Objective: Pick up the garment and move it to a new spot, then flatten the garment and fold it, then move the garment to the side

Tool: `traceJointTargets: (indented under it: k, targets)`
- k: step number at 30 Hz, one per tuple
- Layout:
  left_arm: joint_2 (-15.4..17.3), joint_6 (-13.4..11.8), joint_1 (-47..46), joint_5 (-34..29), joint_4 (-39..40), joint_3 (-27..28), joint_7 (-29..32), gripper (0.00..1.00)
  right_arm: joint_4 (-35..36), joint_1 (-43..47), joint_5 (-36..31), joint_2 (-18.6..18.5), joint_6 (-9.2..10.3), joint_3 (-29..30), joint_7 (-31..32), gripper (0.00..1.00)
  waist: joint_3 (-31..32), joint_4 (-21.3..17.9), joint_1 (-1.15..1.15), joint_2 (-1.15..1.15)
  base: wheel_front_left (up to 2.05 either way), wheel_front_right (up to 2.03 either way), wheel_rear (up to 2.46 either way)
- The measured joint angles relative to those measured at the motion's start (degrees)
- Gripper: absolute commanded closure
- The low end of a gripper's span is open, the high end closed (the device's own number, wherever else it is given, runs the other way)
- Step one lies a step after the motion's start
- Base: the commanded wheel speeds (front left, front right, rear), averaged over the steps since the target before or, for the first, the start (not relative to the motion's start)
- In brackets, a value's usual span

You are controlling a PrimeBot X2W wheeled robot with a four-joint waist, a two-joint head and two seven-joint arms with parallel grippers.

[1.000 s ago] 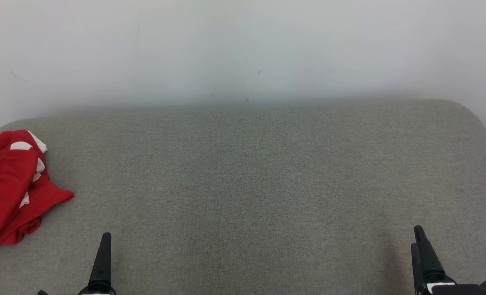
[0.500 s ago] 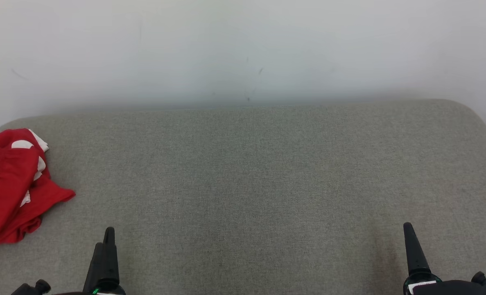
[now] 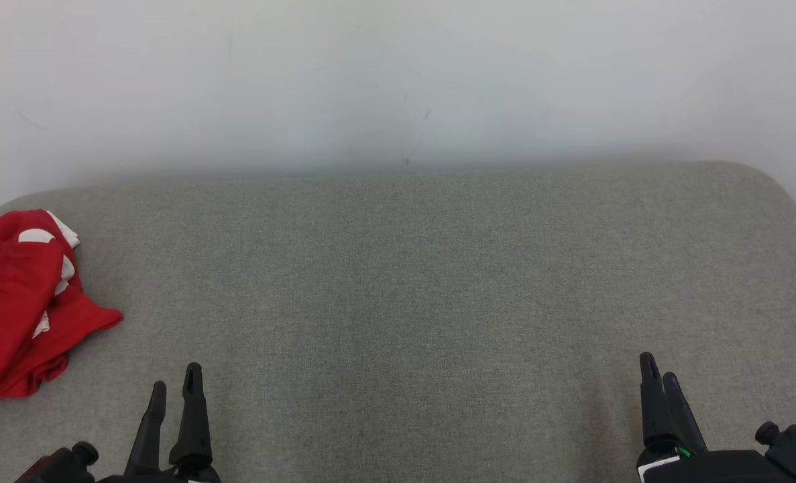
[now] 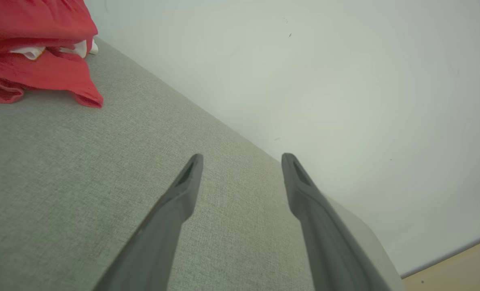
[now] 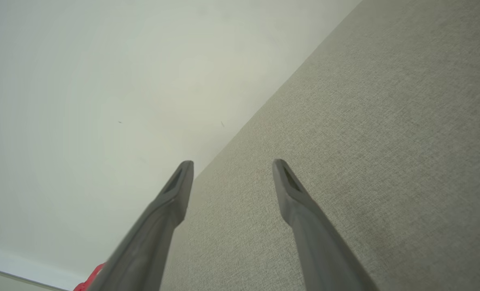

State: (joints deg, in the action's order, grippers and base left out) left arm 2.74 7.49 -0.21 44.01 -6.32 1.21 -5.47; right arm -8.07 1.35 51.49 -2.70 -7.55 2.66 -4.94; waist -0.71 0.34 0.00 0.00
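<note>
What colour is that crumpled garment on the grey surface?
The garment is red with white patches, clearest in the head view.

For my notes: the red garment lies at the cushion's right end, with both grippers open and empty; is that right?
No: the head view shows the red garment at the left end of the cushion. The left gripper and right gripper are open and empty.

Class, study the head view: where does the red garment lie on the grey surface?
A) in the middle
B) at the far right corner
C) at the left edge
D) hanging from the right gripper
C: the crumpled red garment lies at the left edge of the grey surface.
</note>
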Motion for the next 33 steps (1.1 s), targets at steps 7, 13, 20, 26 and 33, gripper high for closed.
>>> traceJointTargets:
  k: [7, 13, 20, 26, 33]
  targets:
    - [0.0, -0.7, 0.2, -6.3, 1.0, -0.1, -1.1, 0.00, 0.4, -0.2, -8.1, 0.0, 0.00, -1.5, -1.2, 0.00, 0.0, 0.0, 0.00, 0.00, 0.00, 0.00, 0.00]
    - [0.1, -2.5, 0.3, -11.3, 1.5, -0.5, -2.0, 0.00, 0.6, -0.3, -15.3, 0.0, 0.00, -2.6, -2.2, 0.00, 0.0, 0.0, 0.00, 0.00, 0.00, 0.00, 0.00]
    - [1.1, -3.6, 1.0, -16.1, 1.6, -0.8, -3.0, 0.00, 0.9, -0.4, -21.1, 0.0, 0.00, -2.5, -3.3, 0.00, 0.1, 0.0, 0.00, 0.00, 0.00, 0.00, 0.00]
    - [2.1, -4.8, 1.3, -19.8, 1.6, -1.2, -4.0, 0.00, 0.9, -0.4, -26.0, -0.1, 0.00, -2.7, -4.2, 0.00, 0.2, -0.1, 0.00, 0.00, 0.00, 0.00, 0.00]
    - [2.6, -6.0, 1.4, -23.3, 1.7, -1.2, -4.9, 0.00, 0.9, -0.4, -30.6, -0.1, 0.00, -2.6, -5.2, 0.00, 0.3, 0.1, 0.00, 0.00, 0.00, 0.00, 0.00]
